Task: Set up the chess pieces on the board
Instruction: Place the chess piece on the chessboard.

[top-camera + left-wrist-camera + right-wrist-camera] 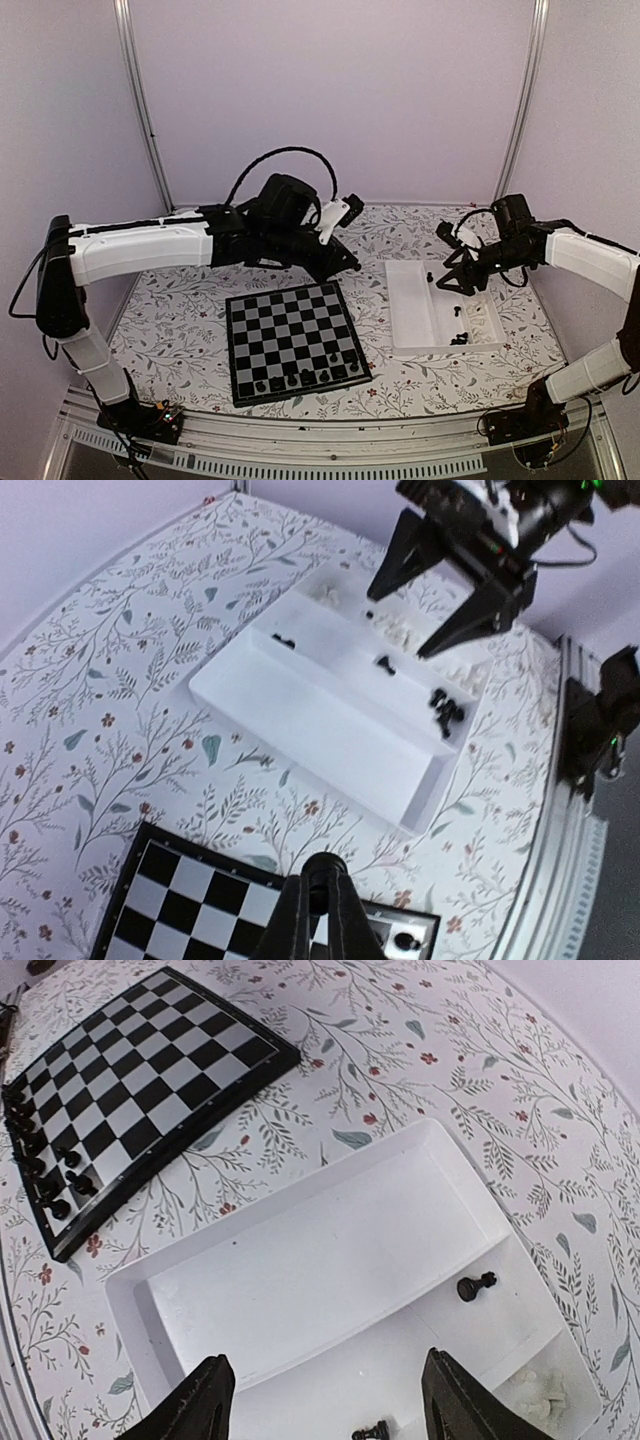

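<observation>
Right claw (pixel 322 1358) open, jaws spread above the white tray (pixel 300 1260) with loose chess pieces (pixel 476 1286) in it. Left claw (pixel 322 865) closed tight over edge of board (pixel 180 900).

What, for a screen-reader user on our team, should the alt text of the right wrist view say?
The open right gripper hovers above a white tray with a black chess piece in a small compartment. Beyond it, on the floral table, the chessboard has black pieces along one edge.

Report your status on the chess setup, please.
Left gripper shut, by the board. Right gripper open above the tray. Some chess pieces on near rows, others in tray. No obstruction seen.
</observation>
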`<move>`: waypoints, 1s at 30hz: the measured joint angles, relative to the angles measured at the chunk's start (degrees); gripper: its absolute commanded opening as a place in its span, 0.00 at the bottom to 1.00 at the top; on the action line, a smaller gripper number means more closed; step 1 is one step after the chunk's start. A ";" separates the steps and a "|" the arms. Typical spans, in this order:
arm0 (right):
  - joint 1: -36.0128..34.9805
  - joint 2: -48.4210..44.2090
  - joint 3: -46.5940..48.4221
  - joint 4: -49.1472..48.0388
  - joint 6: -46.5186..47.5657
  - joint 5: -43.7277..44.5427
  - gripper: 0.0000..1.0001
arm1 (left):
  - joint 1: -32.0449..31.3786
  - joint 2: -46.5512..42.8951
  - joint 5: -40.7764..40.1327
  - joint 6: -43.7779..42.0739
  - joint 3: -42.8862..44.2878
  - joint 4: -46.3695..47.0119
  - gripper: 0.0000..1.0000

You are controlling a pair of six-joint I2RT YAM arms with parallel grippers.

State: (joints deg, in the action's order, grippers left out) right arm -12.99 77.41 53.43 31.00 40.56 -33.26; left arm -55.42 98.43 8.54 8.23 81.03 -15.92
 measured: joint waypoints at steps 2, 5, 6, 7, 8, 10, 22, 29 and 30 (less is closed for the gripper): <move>0.00 0.00 -1.66 -2.49 -1.81 2.32 0.69 | -1.38 -0.26 -3.63 -3.19 -0.87 -4.37 0.00; 0.00 0.00 -2.12 -5.29 -3.37 5.11 0.69 | -3.91 -0.26 -8.26 -6.82 -2.80 -9.57 0.00; 0.02 0.00 -2.12 -6.27 -3.67 5.79 0.69 | -4.76 -0.26 -9.53 -7.78 -3.74 -10.88 0.00; 0.02 0.00 -2.12 -6.86 -3.74 6.10 0.69 | -5.53 -0.26 -10.62 -8.55 -4.70 -12.15 0.00; 0.02 0.02 -2.12 -7.41 -3.80 6.47 0.69 | -6.03 -0.26 -11.43 -9.09 -5.51 -13.09 0.00; 0.02 0.02 -2.19 -8.26 -3.93 7.04 0.70 | -7.02 -0.26 -12.70 -9.88 -7.48 -14.95 0.00; 0.02 0.90 -2.93 -9.14 -3.91 7.02 0.71 | -9.64 -0.17 -13.73 -10.27 -11.08 -17.92 0.01; 0.02 1.46 -2.93 -9.09 -3.89 6.97 0.71 | -10.10 2.01 -12.92 -10.23 -11.23 -17.81 0.01; 0.02 1.49 -2.93 -9.07 -3.87 6.97 0.71 | -10.21 2.51 -12.72 -10.23 -11.23 -17.84 0.01</move>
State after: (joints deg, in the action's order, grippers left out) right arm -12.97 78.89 50.50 21.93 36.69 -26.28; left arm -65.63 100.95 -4.19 -2.00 69.80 -33.76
